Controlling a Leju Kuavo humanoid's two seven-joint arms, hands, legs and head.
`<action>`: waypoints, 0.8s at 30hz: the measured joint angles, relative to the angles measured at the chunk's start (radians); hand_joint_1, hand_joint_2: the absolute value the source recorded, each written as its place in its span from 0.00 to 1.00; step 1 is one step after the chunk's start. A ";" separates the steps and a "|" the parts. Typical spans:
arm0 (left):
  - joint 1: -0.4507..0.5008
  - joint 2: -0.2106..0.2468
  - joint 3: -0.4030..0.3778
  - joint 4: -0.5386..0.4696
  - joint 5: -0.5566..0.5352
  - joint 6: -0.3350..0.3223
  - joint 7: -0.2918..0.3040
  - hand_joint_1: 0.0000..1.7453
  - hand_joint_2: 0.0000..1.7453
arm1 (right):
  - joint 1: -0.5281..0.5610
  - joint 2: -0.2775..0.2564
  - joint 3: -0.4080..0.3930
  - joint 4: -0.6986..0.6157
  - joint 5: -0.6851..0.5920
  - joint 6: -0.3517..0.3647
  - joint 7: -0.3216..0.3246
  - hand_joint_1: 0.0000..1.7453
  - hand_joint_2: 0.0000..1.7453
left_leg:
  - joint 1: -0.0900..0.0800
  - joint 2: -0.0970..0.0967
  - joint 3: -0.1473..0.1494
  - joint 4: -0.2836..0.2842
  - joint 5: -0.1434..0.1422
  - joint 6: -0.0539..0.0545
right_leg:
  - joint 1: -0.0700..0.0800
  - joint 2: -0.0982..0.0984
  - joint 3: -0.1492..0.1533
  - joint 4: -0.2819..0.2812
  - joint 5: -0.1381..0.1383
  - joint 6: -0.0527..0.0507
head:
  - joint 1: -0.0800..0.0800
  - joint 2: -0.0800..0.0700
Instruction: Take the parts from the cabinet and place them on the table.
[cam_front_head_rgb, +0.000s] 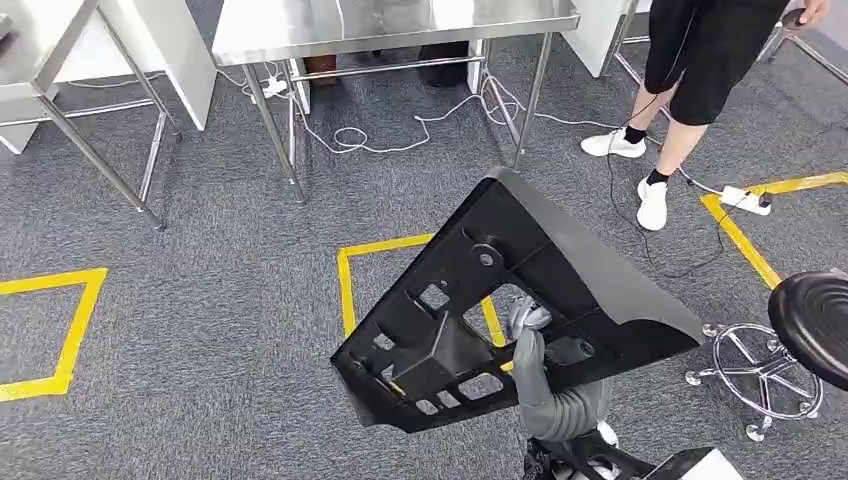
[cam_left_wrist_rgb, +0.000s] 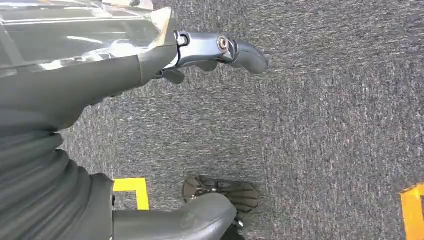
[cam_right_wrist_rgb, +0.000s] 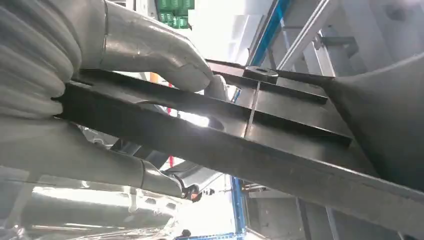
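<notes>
Low at 5 o'clock in head view, my right hand (cam_front_head_rgb: 530, 345) grips the black part (cam_front_head_rgb: 500, 300) w/ fingers poking through a cutout; the palm is hidden behind the panel. Right wrist cam confirms thumb (cam_right_wrist_rgb: 155, 55) clamped over its edge. Part is held tilted above the carpet (cam_front_head_rgb: 200, 330), well short of the steel table (cam_front_head_rgb: 390, 25) at 12. Left hand (cam_left_wrist_rgb: 210, 52) hangs over floor, fingers apart, holding nothing. Person's legs (cam_front_head_rgb: 680, 90) at 2 o'clock, cut off above.

Black part (cam_front_head_rgb: 520, 300) perhaps hides fingers.
</notes>
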 joint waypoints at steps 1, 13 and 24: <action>-0.001 0.000 0.000 0.000 0.000 0.000 0.000 0.00 1.00 | 0.000 -0.002 0.000 0.000 0.000 0.000 0.000 1.00 1.00 | -0.008 -0.002 0.002 -0.003 -0.003 0.004 | 0.013 0.000 -0.002 0.001 -0.004 0.007 | 0.001 0.000; 0.000 0.000 0.016 0.000 0.001 0.001 0.020 0.00 1.00 | 0.004 -0.019 0.010 0.008 -0.002 0.011 0.002 1.00 1.00 | -0.033 -0.012 0.005 -0.003 -0.006 0.025 | 0.006 -0.003 0.006 -0.011 -0.003 0.031 | 0.003 0.000; 0.000 0.000 0.016 0.000 -0.001 -0.012 0.024 0.00 1.00 | 0.011 -0.022 0.018 0.008 -0.003 0.013 0.017 1.00 1.00 | -0.027 -0.033 0.035 -0.032 -0.008 0.071 | 0.001 0.030 -0.145 0.274 -0.117 0.036 | 0.009 0.000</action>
